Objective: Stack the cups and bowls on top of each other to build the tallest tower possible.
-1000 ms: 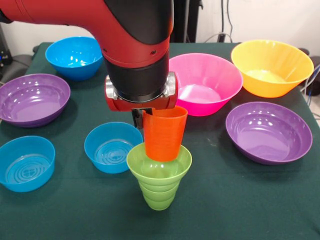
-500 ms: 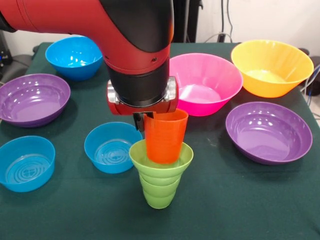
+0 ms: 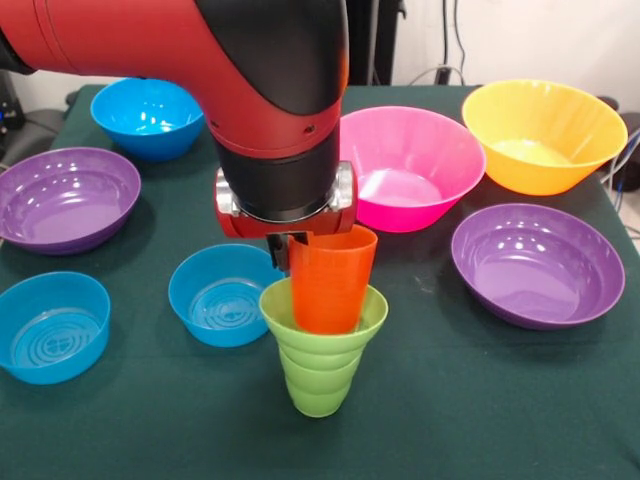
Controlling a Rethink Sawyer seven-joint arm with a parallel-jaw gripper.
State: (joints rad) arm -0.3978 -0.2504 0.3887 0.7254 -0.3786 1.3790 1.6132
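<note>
My gripper (image 3: 293, 252) is shut on the rim of the plain orange cup (image 3: 330, 282) and holds it upright, its lower part sunk into the ridged lime green cup (image 3: 320, 368), which stands on the green cloth at the near middle. One dark finger (image 3: 279, 250) shows at the cup's left rim; the other is hidden. Around them lie a pink bowl (image 3: 410, 165), a yellow-orange bowl (image 3: 540, 135), two purple bowls (image 3: 535, 265) (image 3: 65, 200) and three blue bowls (image 3: 150, 112) (image 3: 220, 295) (image 3: 50, 325). The small lime green bowl is out of view.
The red and black arm (image 3: 270, 90) comes down from the top left over the table's middle. The blue bowl close left of the green cup nearly touches it. The table (image 3: 450, 420) has open cloth along its near edge.
The gripper has come down with the orange cup, pushing it deeper into the green cup. The green cup has shifted slightly to the right.
</note>
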